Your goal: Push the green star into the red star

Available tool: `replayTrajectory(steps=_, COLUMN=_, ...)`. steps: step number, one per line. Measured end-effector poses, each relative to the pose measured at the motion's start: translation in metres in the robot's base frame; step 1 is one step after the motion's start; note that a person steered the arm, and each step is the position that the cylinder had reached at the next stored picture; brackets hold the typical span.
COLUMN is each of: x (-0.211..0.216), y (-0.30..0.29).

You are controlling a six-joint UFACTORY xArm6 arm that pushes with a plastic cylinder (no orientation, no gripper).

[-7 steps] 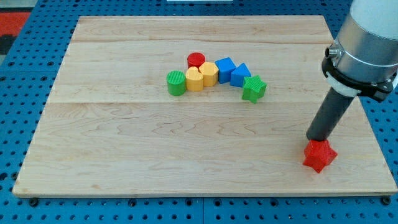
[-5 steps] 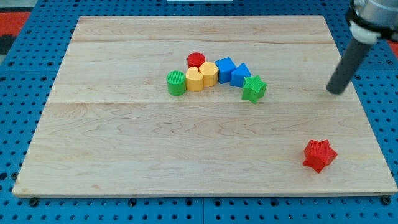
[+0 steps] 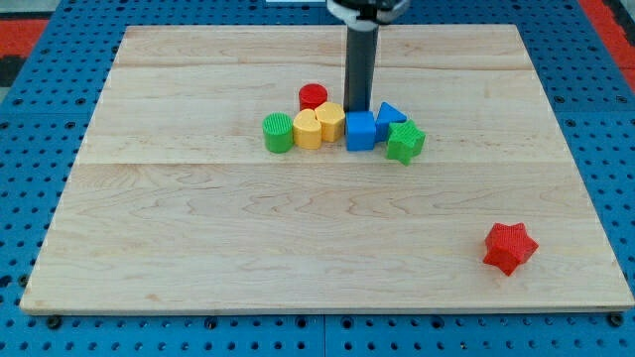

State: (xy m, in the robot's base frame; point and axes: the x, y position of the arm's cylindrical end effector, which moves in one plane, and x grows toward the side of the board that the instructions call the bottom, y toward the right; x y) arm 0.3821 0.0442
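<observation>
The green star (image 3: 405,141) lies right of the board's middle, touching a blue triangular block (image 3: 388,115) and close beside a blue cube (image 3: 360,130). The red star (image 3: 510,247) lies alone near the view's bottom right. My tip (image 3: 356,109) stands just above the blue cube, touching its upper edge, left of the green star and far from the red star.
Left of the blue cube sit two yellow blocks, one of them heart-shaped, a red cylinder (image 3: 314,97) above them and a green cylinder (image 3: 280,132) at the row's left end. The wooden board (image 3: 198,248) lies on a blue pegboard.
My tip moved from beside the red star up and then left to the block cluster. The blue cube has shifted down a little; the green cylinder and yellow blocks shifted slightly.
</observation>
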Motion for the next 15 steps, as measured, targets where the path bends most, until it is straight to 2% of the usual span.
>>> replayTrajectory(steps=1, x=0.032, y=0.001)
replayTrajectory(steps=2, x=0.035, y=0.014)
replayTrajectory(steps=3, x=0.035, y=0.067)
replayTrajectory(steps=5, x=-0.004, y=0.095)
replayTrajectory(steps=6, x=-0.005, y=0.128)
replayTrajectory(steps=8, x=0.054, y=0.131)
replayTrajectory(steps=10, x=0.02, y=0.129)
replayTrajectory(steps=12, x=0.08, y=0.103)
replayTrajectory(steps=13, x=0.097, y=0.127)
replayTrajectory(steps=15, x=0.094, y=0.143)
